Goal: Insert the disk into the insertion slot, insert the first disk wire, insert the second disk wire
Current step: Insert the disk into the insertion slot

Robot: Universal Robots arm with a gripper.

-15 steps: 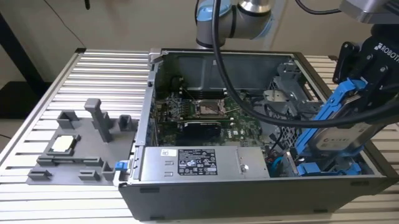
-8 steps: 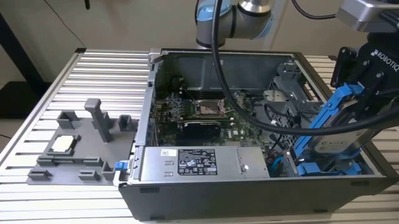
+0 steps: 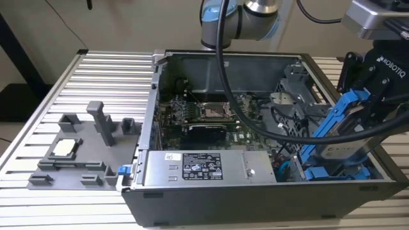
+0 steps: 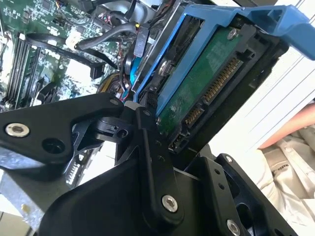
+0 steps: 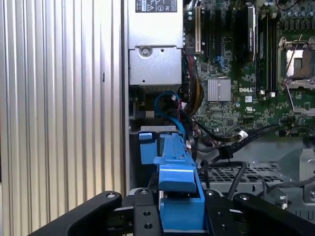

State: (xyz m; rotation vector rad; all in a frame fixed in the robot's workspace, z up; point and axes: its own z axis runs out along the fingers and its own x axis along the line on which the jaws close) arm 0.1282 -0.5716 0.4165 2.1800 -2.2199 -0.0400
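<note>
Disk (image 3: 335, 152), in its blue carrier, is tilted near upright and clamped between the jaws of the gripper (image 3: 361, 115). I place it over the insertion slot (image 3: 332, 173), at the computer case's (image 3: 211, 201) corner on the exterior view's right. Its lower end appears to reach the slot's blue rails; I cannot confirm contact.

Ribbed aluminium table (image 3: 108, 72) evenly lit, backed by a plain beige wall (image 3: 134, 24), dark post (image 3: 16, 43) seen at the exterior view's left, pale floor (image 3: 7, 132) glimpsed beneath.
</note>
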